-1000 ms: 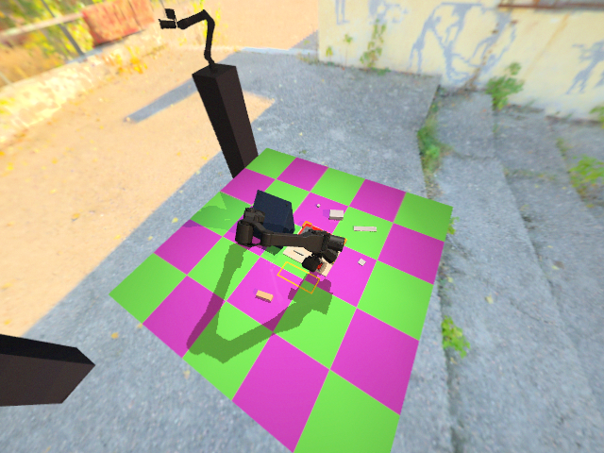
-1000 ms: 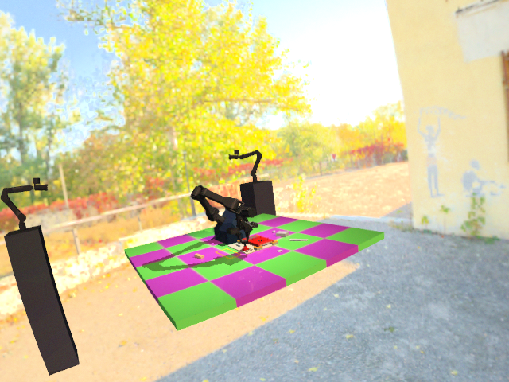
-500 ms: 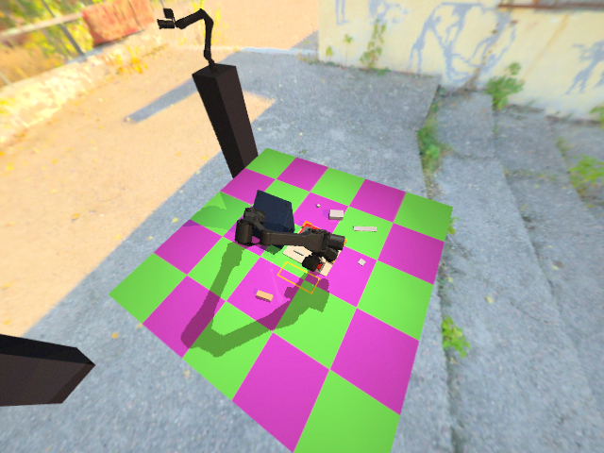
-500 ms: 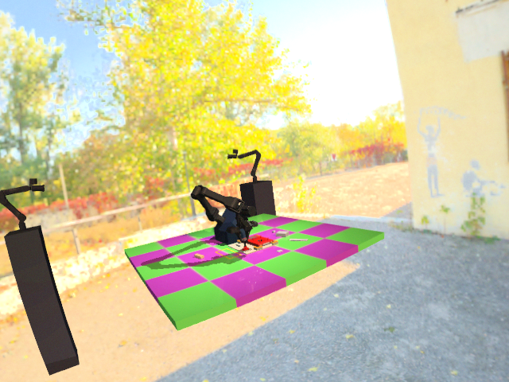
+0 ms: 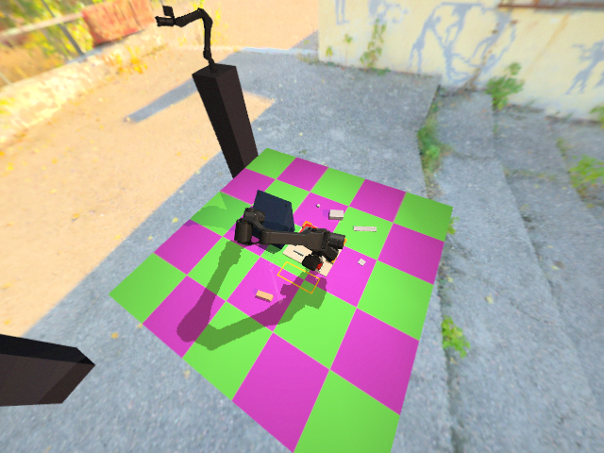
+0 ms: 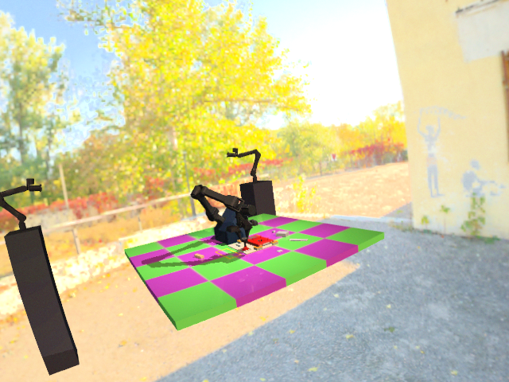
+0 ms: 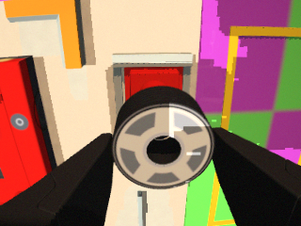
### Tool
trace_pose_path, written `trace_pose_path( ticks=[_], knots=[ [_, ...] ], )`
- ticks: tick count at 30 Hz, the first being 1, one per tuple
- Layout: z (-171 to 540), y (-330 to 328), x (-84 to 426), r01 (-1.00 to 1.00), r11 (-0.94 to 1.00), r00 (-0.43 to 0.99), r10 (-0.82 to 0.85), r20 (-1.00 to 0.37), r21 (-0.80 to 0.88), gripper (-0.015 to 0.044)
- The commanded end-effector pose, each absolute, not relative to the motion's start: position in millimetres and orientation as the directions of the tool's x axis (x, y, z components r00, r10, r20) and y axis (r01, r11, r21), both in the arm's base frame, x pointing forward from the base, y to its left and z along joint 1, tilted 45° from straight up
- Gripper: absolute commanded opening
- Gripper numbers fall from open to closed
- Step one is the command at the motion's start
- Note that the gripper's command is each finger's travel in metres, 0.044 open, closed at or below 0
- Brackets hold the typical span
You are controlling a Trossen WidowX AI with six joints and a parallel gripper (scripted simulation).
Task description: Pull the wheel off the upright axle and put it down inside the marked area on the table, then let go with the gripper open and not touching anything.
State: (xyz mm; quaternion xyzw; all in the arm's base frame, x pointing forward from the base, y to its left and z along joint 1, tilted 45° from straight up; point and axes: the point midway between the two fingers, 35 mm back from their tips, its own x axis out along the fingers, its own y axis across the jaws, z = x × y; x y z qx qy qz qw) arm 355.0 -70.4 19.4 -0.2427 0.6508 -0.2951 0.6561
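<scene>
My gripper (image 7: pixel 162 139) is shut on the wheel, one dark finger on each side of it. The wheel (image 7: pixel 135 146) has a black tyre, a pale spoked face and a dark centre hole, facing the wrist camera. Beneath it, a red block (image 7: pixel 155 77) shows on a cream board (image 7: pixel 146 24). The axle is hidden, so I cannot tell whether the wheel is still around it. The marked area is a yellow-orange outline (image 5: pixel 294 282) (image 7: pixel 229 85) on the table, to the right of the wheel in the wrist view. The wheel is not over it there.
A red box (image 7: pixel 19 141) and an orange bracket (image 7: pixel 71 38) stand left of the wheel in the wrist view. A tan block (image 5: pixel 263 295) (image 6: pixel 199 255), a grey block (image 5: pixel 336 214) (image 6: pixel 281 233), a flat bar (image 5: pixel 364 228) (image 6: pixel 298 239) and a small pale block (image 5: pixel 361 261) lie around the board.
</scene>
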Motion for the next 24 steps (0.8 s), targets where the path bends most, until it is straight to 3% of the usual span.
trace_pose_path(
  ticks=[1,24],
  knots=[
    [21,-69,355,0.076,0.710,-0.020,-0.701,-0.713,-0.700,0.0000],
    [45,-49,351,0.064,0.708,-0.023,-0.703,-0.710,-0.703,0.0000]
  ],
)
